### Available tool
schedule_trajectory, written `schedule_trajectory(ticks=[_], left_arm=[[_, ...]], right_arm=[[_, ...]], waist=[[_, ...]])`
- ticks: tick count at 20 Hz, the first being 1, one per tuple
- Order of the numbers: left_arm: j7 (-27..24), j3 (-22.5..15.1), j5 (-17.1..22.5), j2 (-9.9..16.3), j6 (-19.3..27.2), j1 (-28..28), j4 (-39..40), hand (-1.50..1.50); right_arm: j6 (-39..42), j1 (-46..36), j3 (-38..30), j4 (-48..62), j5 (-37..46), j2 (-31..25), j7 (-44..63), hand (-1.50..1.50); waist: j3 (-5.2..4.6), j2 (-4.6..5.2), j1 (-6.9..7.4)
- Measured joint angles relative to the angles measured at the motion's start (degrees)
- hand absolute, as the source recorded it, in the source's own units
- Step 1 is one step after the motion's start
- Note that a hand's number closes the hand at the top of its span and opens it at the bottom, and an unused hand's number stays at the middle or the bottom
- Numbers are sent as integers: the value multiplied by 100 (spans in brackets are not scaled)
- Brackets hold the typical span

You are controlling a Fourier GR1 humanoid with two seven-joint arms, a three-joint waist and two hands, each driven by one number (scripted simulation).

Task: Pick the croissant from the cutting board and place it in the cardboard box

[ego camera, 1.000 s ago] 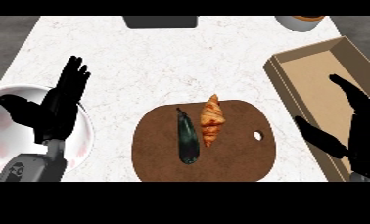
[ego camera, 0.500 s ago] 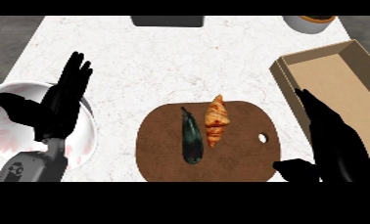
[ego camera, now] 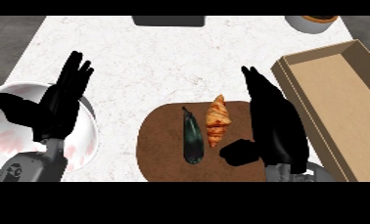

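Nearest the lower edge, right hand (ego camera: 274, 125) sits over the right part of the cutting board (ego camera: 162, 162), fingers straight and pointing away from the robot, thumb stuck out to the left near the board's lower middle. It holds nothing. Its fingers lie just to the right of the croissant (ego camera: 218, 125); whether thumb or fingers touch it cannot be made out.

Left hand (ego camera: 61, 103) at the view's left, open, fingers up, resting over the rim of a white plate (ego camera: 86, 140) with faint pink marks. Nothing in it.

Cutting board: brown, rounded, on the white speckled counter (ego camera: 159, 61). Croissant lies on it, long axis running near to far, golden-orange, just right of a dark eggplant (ego camera: 192, 135) that lies alongside it in the same direction. The two are close together, possibly touching at mid-length.

Cardboard box (ego camera: 325, 71): open-topped, at the right, angled, its near long wall just beside the right hand. Croissant is not in it.

Far edge: a dark rectangular object (ego camera: 168, 20) at the top centre, and a pale bowl (ego camera: 309, 24) with something orange-brown inside at the top right.
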Motion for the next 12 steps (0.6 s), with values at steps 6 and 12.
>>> schedule_trajectory(ticks=[6,12], left_arm=[[-38,16,-55,-50,-26,74,-47,0],[53,134,-19,-22,-85,115,-145,0]], right_arm=[[139,-424,-33,753,316,655,87,-150],[80,-481,-26,1191,361,848,142,-150]], waist=[[9,-5,-50],[12,-6,-64]])
